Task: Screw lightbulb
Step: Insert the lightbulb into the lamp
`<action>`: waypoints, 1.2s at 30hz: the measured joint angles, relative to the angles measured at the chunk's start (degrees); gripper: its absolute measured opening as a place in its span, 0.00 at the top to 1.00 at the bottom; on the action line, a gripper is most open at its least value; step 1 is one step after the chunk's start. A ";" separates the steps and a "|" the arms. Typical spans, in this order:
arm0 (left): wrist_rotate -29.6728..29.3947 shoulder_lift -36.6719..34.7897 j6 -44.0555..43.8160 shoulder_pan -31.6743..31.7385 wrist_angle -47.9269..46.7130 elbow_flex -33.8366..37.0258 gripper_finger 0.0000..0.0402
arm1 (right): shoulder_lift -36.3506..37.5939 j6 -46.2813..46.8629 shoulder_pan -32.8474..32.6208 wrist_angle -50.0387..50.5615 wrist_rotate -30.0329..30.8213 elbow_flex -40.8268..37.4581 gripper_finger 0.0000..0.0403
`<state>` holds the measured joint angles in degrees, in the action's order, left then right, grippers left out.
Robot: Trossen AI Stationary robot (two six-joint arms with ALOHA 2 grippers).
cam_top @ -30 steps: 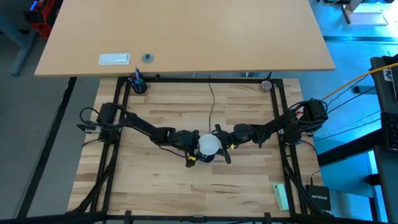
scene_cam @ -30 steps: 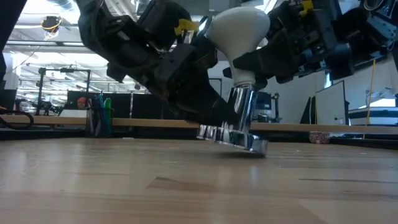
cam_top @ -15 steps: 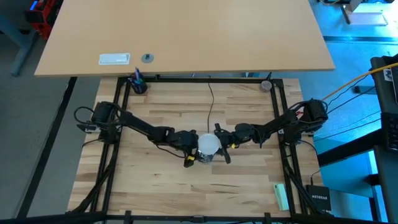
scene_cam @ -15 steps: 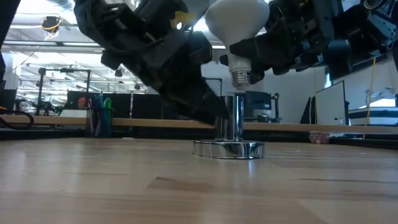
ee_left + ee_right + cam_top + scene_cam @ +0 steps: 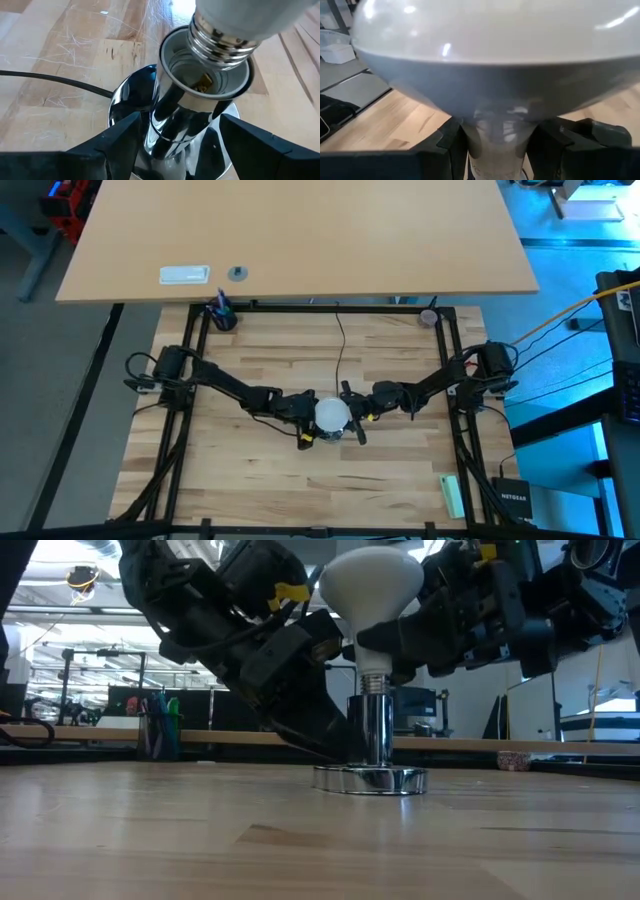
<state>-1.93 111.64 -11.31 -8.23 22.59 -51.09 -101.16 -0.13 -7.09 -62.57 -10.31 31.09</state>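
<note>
lowered onto the socket [image 5: 370, 740], the lightbulb [image 5: 371, 585] sits gripped in the right pincer [image 5: 400, 640]; left pincer [image 5: 177, 145] straddles socket.

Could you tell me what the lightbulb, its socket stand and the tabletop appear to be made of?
Lightbulb: glossy white dome, glass or plastic, with a ribbed silvery metal screw base.
Socket stand: polished, probably chromed metal, mirroring its surroundings.
Tabletop: pale wooden planks with visible grain and fine scratches.
</note>
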 joint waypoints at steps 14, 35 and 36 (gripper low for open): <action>0.02 0.27 0.99 -0.47 0.42 0.14 0.35 | -5.48 -3.44 1.88 -7.64 -7.86 0.00 0.60; 1.90 0.37 2.68 -0.20 0.66 0.29 0.35 | -6.45 -5.25 8.97 1.60 -24.06 3.58 0.60; 1.86 0.36 2.71 -0.20 0.66 0.31 0.35 | -6.45 -5.48 8.94 1.75 -24.04 3.72 0.60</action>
<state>-0.08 112.00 -8.60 -8.43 23.24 -50.78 -107.61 -5.61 1.85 -60.82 -34.35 34.81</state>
